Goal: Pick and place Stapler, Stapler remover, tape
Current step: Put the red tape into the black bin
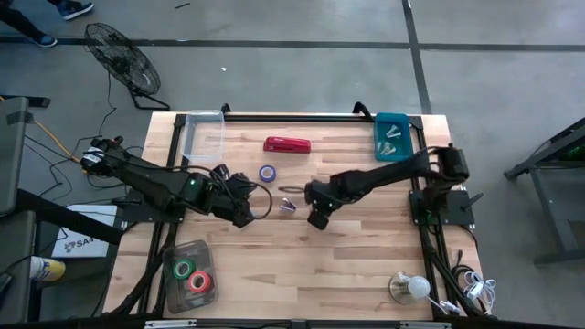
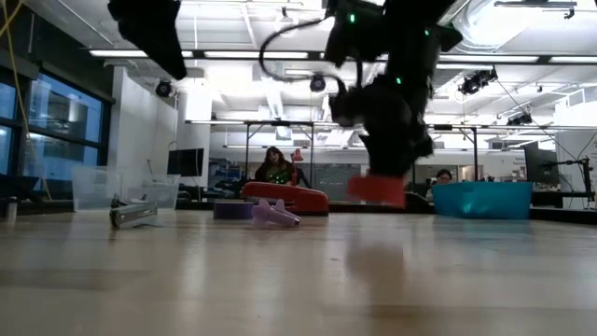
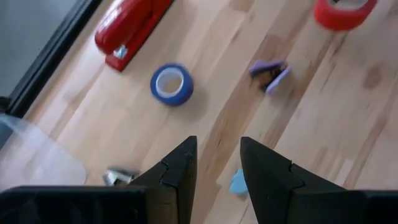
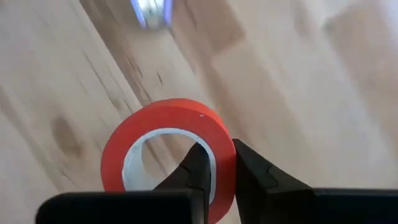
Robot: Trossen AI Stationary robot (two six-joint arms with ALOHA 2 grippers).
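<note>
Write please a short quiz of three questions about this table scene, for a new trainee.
1. True or false: the right gripper is shut on the red tape roll.
2. Which colour is the tape roll beside the stapler: A green, B blue-purple, C yellow?
3. What holds two tape rolls near the left arm?

Key: 1 true. 2 B. 3 The clear bin.

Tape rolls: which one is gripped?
The red roll, pinched through its wall by the right gripper. The blue roll lies free on the table.
</note>
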